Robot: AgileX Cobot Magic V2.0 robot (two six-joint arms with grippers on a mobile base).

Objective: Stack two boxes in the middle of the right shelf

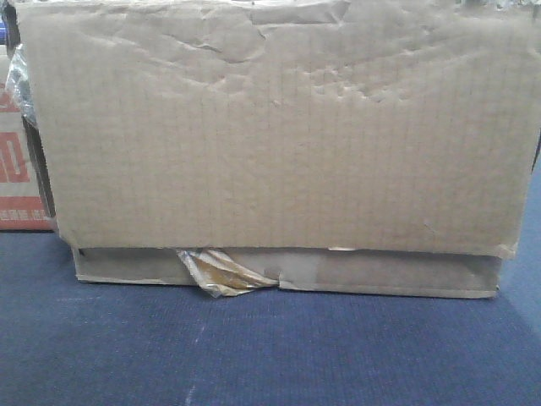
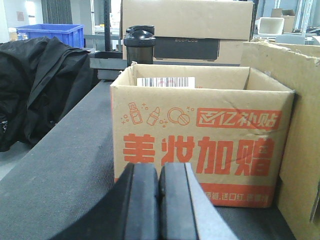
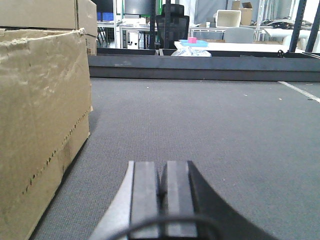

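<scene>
Nearest the wrist cameras, the left claw [image 2: 159, 200] and the right claw [image 3: 161, 197] are both lying low over the grey felt desk [image 3: 210, 130], each with its pads pressing together and gripping nothing. Between them one box is sitting. The big box [image 1: 279, 135], its front flap wrinkling near the top and hanging down, is standing open, and its torn yellowish tape [image 1: 221, 275] is curling out from the front seam. The left claw is looking past the box's edge at a printed carton [image 2: 200, 145] standing open just beside it, with a black jacket [image 2: 35, 90] slumping off to the left. Further back, a shaker bottle [image 2: 139, 44] and a blue bin [image 2: 50, 34] are showing. Beyond the right claw the desk is running on toward an office chair [image 3: 172, 27]. Metal shelving frames are appearing only far in the background, so I am judging that the boxes are not yet on the rack, and carrying them there is the step in hand. The next move is calling for both claws to open wide and close on opposite sides of the big box, squeezing evenly so it lifts level.
</scene>
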